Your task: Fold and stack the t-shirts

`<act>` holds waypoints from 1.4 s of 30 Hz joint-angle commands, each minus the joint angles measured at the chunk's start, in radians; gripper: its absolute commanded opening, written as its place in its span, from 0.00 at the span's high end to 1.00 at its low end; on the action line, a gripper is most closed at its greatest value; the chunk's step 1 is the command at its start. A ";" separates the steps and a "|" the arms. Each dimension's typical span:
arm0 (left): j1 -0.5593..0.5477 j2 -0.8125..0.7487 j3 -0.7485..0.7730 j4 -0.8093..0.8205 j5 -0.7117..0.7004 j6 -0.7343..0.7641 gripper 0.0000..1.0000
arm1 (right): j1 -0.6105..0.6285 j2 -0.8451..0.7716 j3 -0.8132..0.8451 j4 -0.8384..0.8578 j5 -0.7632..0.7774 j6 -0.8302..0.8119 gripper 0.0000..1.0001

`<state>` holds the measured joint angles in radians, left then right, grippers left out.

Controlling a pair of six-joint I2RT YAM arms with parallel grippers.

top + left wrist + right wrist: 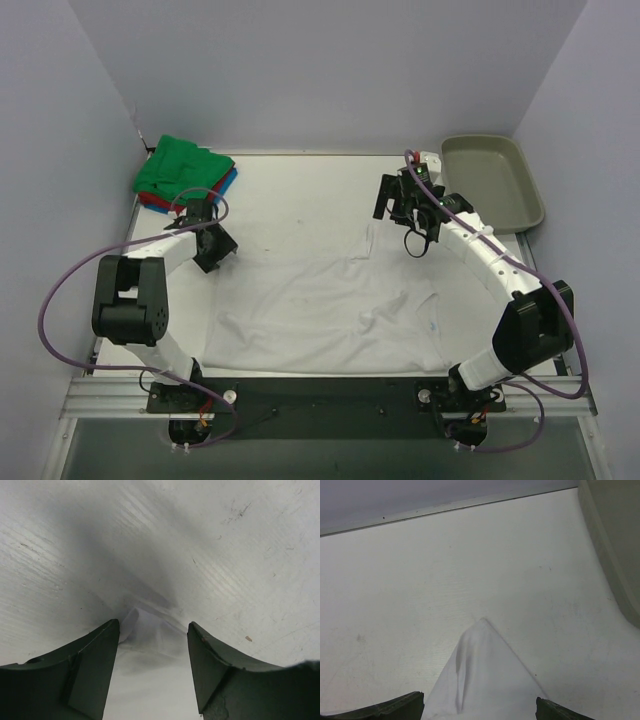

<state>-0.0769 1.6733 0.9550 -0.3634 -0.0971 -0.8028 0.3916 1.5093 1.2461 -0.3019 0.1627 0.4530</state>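
A large white t-shirt (330,300) lies spread on the white table, wrinkled near its middle. A folded stack with a green shirt (183,165) on top of red and blue ones sits at the far left corner. My left gripper (216,248) is open at the shirt's left corner. In the left wrist view a cloth corner (149,630) lies between the open fingers of the left gripper (152,626). My right gripper (392,203) is open over the shirt's far right corner. That corner (485,680) lies on the table, well below the wide-open fingers of the right gripper (480,700).
A grey-beige plastic tray (490,180) stands at the far right, and its rim (615,570) shows close to the right gripper. The enclosure walls bound the table at the back and sides.
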 commanded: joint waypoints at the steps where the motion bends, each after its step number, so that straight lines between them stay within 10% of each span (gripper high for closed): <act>1: -0.003 0.037 -0.002 0.034 0.002 -0.012 0.35 | -0.002 -0.008 -0.007 0.001 -0.002 -0.010 0.07; 7: -0.004 0.045 0.011 0.027 0.007 -0.021 0.76 | -0.003 0.011 -0.007 0.001 0.000 -0.010 0.08; 14: -0.011 0.045 0.013 0.012 0.005 -0.019 1.00 | -0.010 0.068 0.018 0.001 -0.012 -0.008 0.08; 42: -0.038 -0.035 -0.022 -0.005 -0.009 -0.009 1.00 | -0.102 0.522 0.282 0.078 -0.135 0.019 0.20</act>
<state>-0.1127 1.6665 0.9279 -0.3630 -0.0998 -0.8249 0.3004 1.9930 1.4822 -0.2131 0.0349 0.4629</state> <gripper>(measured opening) 0.030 0.811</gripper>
